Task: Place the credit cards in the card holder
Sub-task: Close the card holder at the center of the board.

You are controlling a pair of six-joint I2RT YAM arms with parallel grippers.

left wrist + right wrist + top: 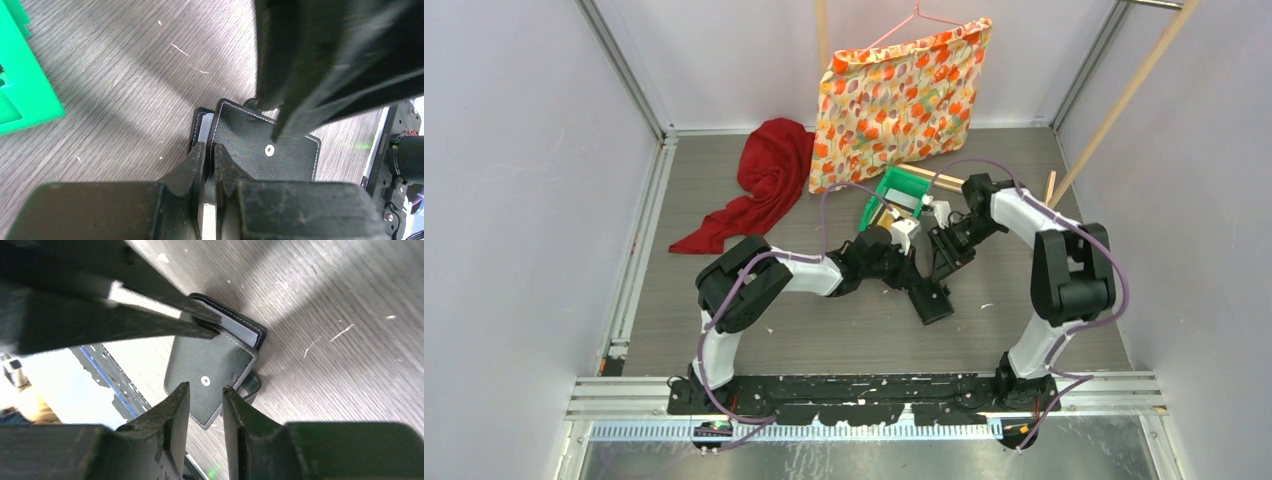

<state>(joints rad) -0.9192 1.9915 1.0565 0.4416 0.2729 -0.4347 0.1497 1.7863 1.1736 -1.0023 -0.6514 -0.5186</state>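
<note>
My left gripper [210,147] pinches the holder [282,165] at one edge; my right gripper [206,387], nearly closed, grip unclear, sits just over its rear end

The desk [824,330] has a grey wood-grain surface; a crumpled red cloth [759,185] lies at rear left; a green tray [894,190] lies at rear centre; the black card holder [931,300] rests nearer the front, near the tray; small white flecks [180,49] are scattered around it.
</note>
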